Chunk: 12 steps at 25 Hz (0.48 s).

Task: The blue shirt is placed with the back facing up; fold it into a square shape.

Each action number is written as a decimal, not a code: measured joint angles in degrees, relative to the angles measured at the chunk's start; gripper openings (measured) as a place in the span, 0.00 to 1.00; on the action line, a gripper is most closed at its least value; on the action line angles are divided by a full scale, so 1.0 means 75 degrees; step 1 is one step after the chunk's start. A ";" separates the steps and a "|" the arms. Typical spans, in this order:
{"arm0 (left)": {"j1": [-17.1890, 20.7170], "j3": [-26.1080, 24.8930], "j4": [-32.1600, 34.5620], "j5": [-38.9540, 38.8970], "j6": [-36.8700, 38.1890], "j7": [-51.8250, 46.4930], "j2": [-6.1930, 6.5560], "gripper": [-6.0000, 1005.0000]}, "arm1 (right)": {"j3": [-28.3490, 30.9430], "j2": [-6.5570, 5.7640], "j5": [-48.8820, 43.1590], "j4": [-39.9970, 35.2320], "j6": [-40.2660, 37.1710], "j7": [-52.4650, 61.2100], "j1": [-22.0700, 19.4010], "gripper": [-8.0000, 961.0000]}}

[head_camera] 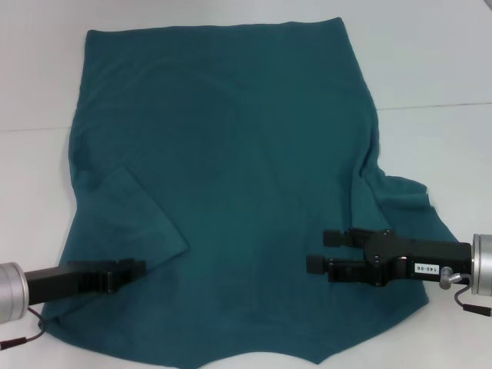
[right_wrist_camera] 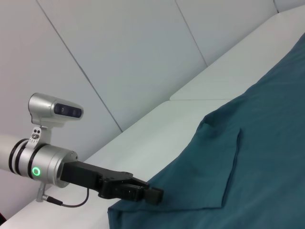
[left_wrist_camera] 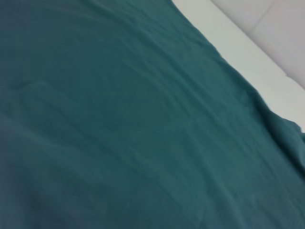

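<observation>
The left tool sits low on the near left of the blue shirt, its fingers pressed together beside a folded-in sleeve; I cannot tell if it pinches cloth. The right tool hovers over the near right, fingers spread, holding nothing. Both arms reach inward. The shirt lies flat on the white worktop.

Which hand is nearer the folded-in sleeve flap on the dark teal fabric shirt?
Left. The left hand sits beside the folded-in sleeve flap of the dark teal fabric shirt, at its lower edge. The right hand, fingers apart, hovers over the shirt's opposite side.
</observation>
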 joint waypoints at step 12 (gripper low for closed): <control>0.0082 -0.0627 0.0513 -0.0719 0.0934 0.0603 0.0030 0.46 | 0.0233 -0.0115 0.0001 -0.0076 0.0042 0.0269 -0.0082 0.95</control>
